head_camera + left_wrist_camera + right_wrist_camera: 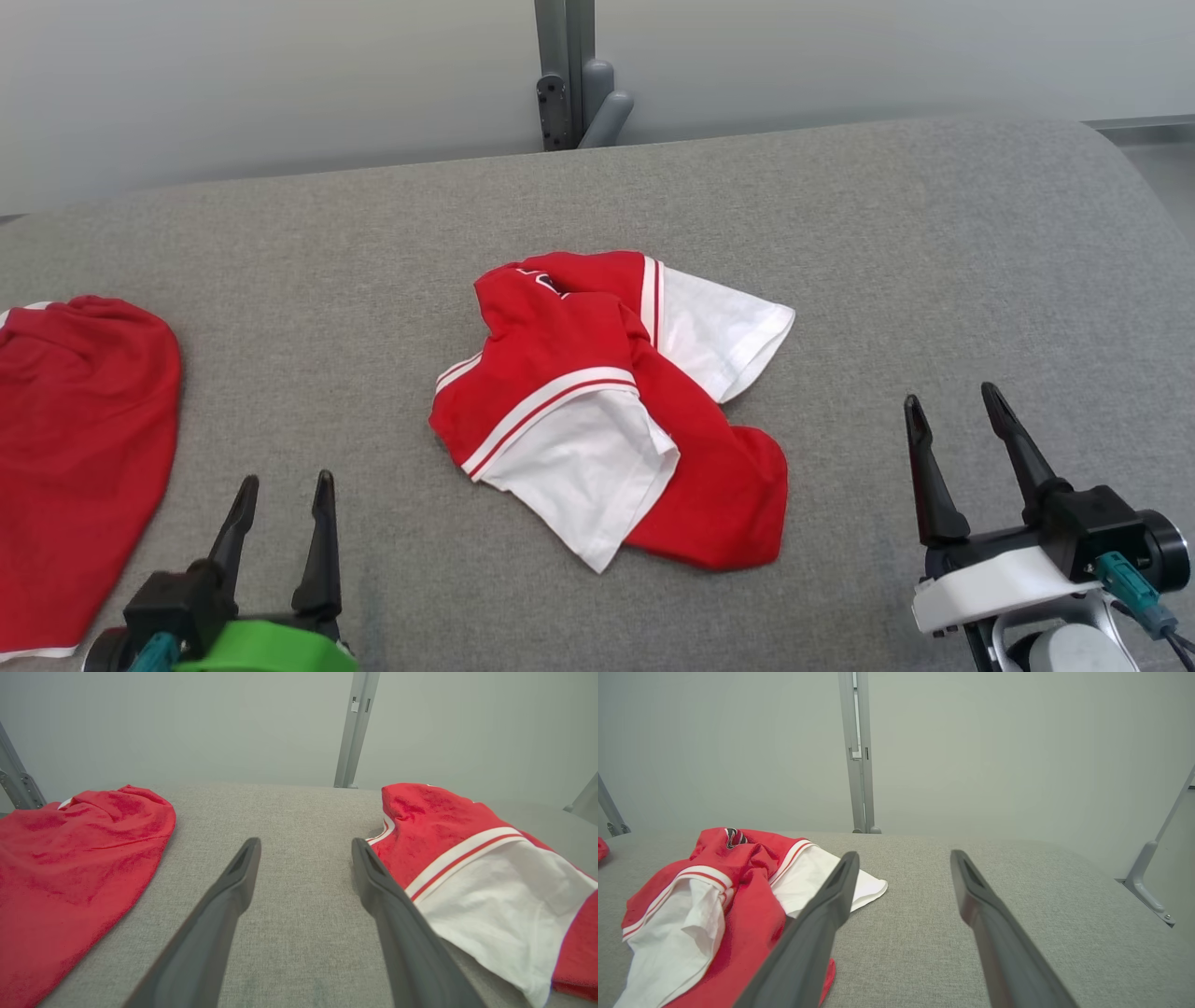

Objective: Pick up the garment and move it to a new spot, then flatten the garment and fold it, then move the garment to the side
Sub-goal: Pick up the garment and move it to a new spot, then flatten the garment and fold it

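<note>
Left claw [286,479] is moving at the lower left of the head view, fingers apart and holding nothing, over the bare grey desk [392,233]. The right claw [951,395] at the lower right is likewise apart and holding nothing.

Risks, as I judge them:
- A second red cloth [84,448] lies at the far left edge of the frame, about as near to the left claw as the shirt is. A reach that drifts left could take the wrong piece.
- The shirt [597,401] is crumpled at frame centre, with white sleeves folded over red body. A pinch on one sleeve or a single top layer would probably lift it lopsided and leave it twisted, which would make flattening harder.
- A pinch set too low may catch the desk's cloth cover along with the shirt.

The shirt lies up and to the right of the left claw. In the left wrist view its red-and-white sleeve [467,858] sits just beside the right-hand finger. For the right claw the shirt lies to the left. In the right wrist view the shirt [714,905] fills the lower left, partly behind the left-hand finger.
</note>
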